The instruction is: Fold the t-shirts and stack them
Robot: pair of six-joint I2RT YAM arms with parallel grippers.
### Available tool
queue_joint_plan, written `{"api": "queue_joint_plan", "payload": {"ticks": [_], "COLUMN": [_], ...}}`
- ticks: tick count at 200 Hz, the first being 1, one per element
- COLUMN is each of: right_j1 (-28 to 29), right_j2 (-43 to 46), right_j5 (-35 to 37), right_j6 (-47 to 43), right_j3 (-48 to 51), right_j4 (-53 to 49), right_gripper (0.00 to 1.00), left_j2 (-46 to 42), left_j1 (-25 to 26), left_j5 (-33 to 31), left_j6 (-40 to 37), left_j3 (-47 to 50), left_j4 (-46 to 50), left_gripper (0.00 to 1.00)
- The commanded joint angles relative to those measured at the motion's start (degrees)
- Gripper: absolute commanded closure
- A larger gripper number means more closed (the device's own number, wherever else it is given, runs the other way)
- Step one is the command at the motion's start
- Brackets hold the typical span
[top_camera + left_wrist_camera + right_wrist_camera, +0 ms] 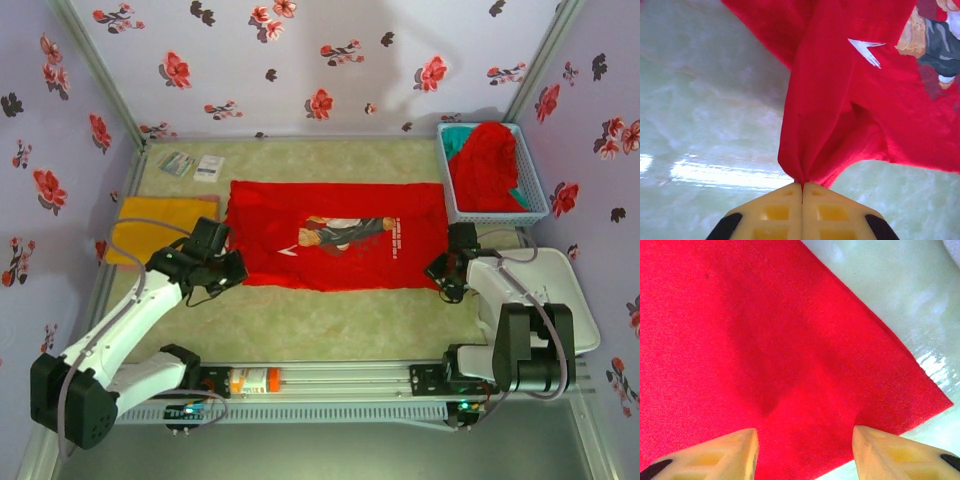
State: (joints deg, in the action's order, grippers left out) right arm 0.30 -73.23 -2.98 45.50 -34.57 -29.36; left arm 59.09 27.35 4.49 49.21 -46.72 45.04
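Left gripper [801, 186] pinches soft red t-shirt [300, 215] cloth; my right gripper [805, 437] hangs spread above its stitched hem [875, 330]. Shirt lies lengthwise left-to-right on tabletop [320, 325].

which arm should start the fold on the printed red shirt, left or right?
Left, likely. The left jaws are shut on a bunched edge of the printed red t-shirt; the right jaws stand open over its other end, gripping nothing.

Two red t-shirts [335, 235], one orange t-shirt [160, 225], one teal t-shirt [459, 140], one basket [497, 213].
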Motion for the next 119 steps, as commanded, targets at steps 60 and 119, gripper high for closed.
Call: {"api": "queue_joint_plan", "payload": {"ticks": [60,119], "right_j1": [2.93,7.79], "right_j2": [1.24,-3.44], "right_j5": [4.11,4.98], "right_j6": [3.64,6.75], "right_j3": [1.38,1.79], "right_j4": [-4.39,-2.20], "right_gripper": [0.42,0.44], "left_j2": [-1.56,-1.53], "left_j1": [-4.40,-4.48], "left_j5": [-7.45,-6.56], "left_j6": [-6.14,-5.84], "left_j3": [-4.92,-3.91], "left_j4": [10.05,7.87], "left_gripper": [1.00,1.00]}}
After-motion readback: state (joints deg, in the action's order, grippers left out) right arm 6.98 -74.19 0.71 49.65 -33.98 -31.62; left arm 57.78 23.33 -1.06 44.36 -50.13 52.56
